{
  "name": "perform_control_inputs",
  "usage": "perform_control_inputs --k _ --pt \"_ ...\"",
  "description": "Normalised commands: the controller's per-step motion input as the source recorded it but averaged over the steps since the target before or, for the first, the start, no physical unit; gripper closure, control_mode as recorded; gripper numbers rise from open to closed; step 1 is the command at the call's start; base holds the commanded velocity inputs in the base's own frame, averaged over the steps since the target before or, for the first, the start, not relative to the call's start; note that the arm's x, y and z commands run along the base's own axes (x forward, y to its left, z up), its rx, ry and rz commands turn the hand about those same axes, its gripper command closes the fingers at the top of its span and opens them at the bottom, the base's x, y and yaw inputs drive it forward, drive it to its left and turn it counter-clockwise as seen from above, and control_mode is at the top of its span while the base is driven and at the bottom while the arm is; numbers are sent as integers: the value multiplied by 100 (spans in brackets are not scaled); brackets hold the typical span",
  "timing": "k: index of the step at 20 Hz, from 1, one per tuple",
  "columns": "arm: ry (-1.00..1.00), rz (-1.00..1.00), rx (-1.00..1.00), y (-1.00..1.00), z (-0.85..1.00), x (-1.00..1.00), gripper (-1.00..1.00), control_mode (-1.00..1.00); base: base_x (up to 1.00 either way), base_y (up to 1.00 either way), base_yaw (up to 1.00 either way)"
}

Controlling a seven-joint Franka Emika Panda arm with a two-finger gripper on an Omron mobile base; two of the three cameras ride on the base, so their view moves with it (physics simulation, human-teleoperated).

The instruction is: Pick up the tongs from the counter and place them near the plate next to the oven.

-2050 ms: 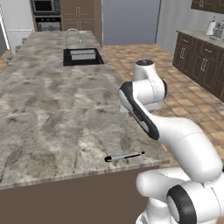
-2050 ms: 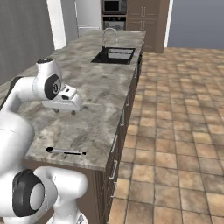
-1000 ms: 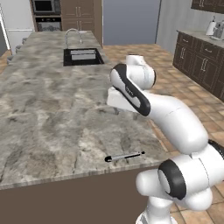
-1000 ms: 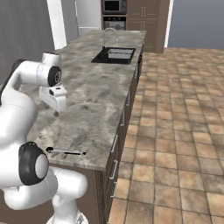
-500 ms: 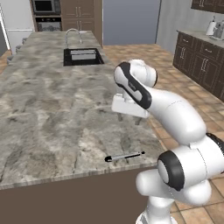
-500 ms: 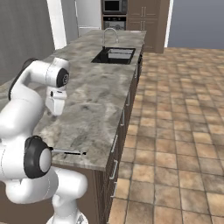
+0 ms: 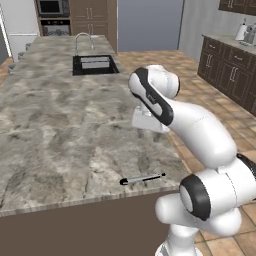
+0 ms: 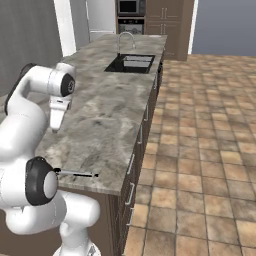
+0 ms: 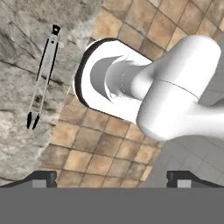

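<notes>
The tongs (image 7: 142, 178) lie flat near the front edge of the marbled counter (image 7: 60, 120), thin and silver with black ends. In the right base view the tongs (image 8: 76, 174) rest by the counter's (image 8: 110, 110) near corner. My gripper (image 8: 55, 127) hangs over the stone, pointing down, some way behind the tongs and apart from them. In the hand view the tongs (image 9: 42, 76) sit at the upper left, and the gripper (image 9: 111, 177) is open with nothing between its fingertips (image 9: 41, 176). The oven (image 8: 131, 25) stands at the far end. The plate is out of view.
A black sink (image 7: 95, 65) with an arched faucet (image 7: 82, 40) is set into the far part of the counter. Dark cabinets (image 7: 230, 65) line the right wall. Tiled floor (image 8: 200, 140) runs along the counter's right side. My own arm links crowd the front right corner.
The arm has swung and its elbow has folded outward, carrying the hand slightly away from the counter's right edge. The tongs have not moved. The jaws stay open.
</notes>
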Motion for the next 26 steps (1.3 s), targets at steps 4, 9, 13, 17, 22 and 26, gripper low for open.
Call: perform_control_inputs --k 4,9,13,17,22,26 --pt "-12 0 -6 0 -4 -29 -100 -100 0 0 0" --pt "-22 0 0 0 -17 -16 -100 -100 0 0 0" --pt "-26 0 0 5 -26 -9 -100 -100 0 0 0" --pt "-18 0 0 29 -42 0 -100 -100 0 0 0" --pt "-11 0 0 39 -37 2 -100 -100 0 0 0" --pt "0 0 0 17 -41 15 -100 -100 0 0 0"
